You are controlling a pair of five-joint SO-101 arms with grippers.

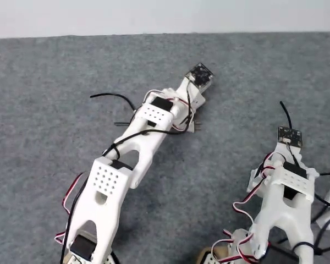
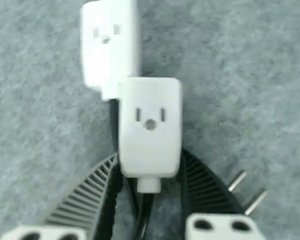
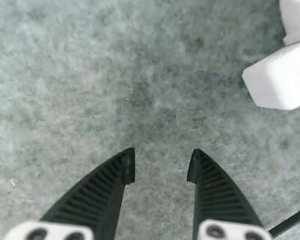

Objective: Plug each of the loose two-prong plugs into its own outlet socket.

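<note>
Fingers of the left gripper (image 2: 149,162) are clamping the sides of a white outlet socket (image 2: 150,125), a second socket (image 2: 110,40) lying just beyond and plug prongs (image 2: 246,192) resting beside one finger. Over grey carpet (image 3: 90,75) the right gripper (image 3: 160,167) is hovering, fingers apart.

The near socket (image 2: 150,127) is a white rounded block lying face up on the grey mat (image 2: 250,75), in the mat's middle part toward its far edge. Its face has two slots above a round hole. A black cord (image 2: 142,215) leaves its narrow end, and the left gripper (image 2: 149,156) clasps its sides. The far socket (image 2: 110,42), white with the same face, lies just beyond and slightly offset, one corner overlapped by the first. Beside the near socket, two bare metal prongs (image 2: 245,192) of a plug slant over the mat, unplugged.
</note>
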